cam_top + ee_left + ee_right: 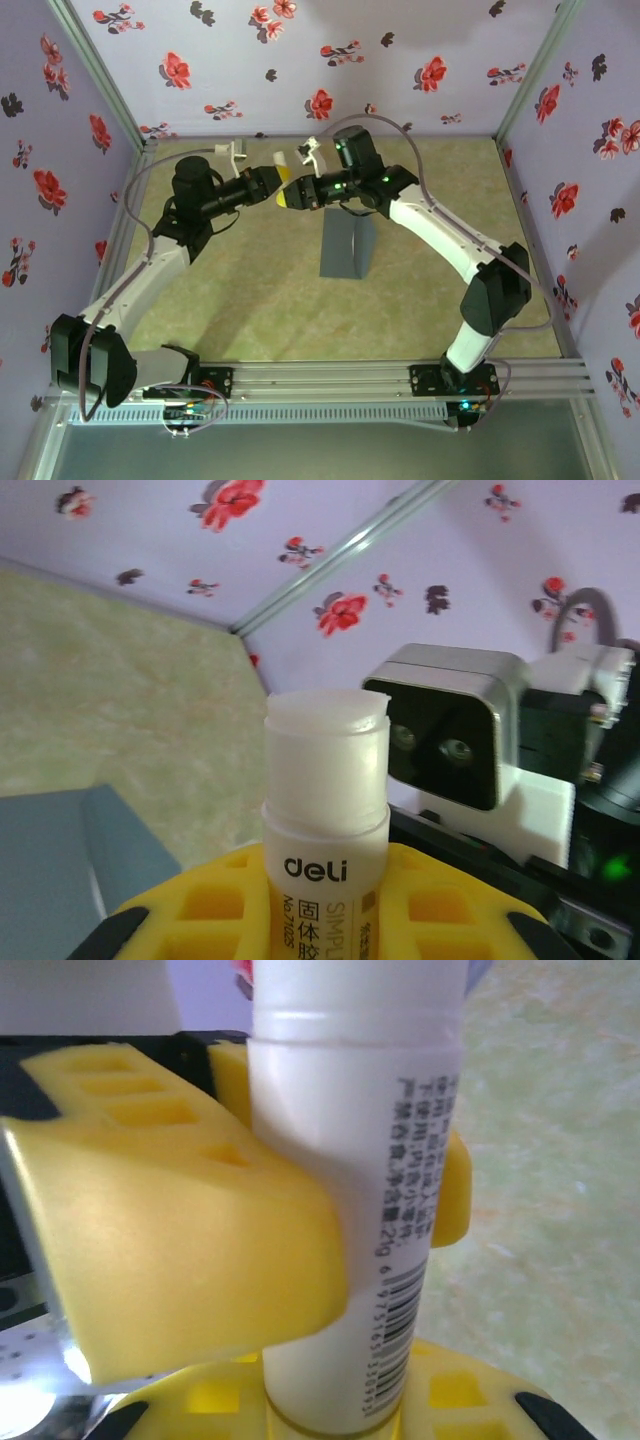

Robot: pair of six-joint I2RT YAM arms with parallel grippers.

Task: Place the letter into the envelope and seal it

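A white glue stick [281,163] is held in the air above the back of the table, where both grippers meet. My left gripper [275,186] is shut on the stick's labelled body [325,780], and the stick's pale top end stands free above the jaws. My right gripper [335,1410] is shut on the barcode end of the glue stick [350,1160], just below the left gripper's yellow fingers [180,1240]. The slate-grey envelope [347,248] lies on the table below and to the right of the grippers, and shows as envelope [60,870] at the lower left. The letter is out of view.
Flower-patterned walls [330,50] with metal corner posts [525,75] close in the green table [270,300] on three sides. A metal rail [330,380] carrying the arm bases runs along the near edge. The right arm's camera housing [450,735] sits close behind the stick.
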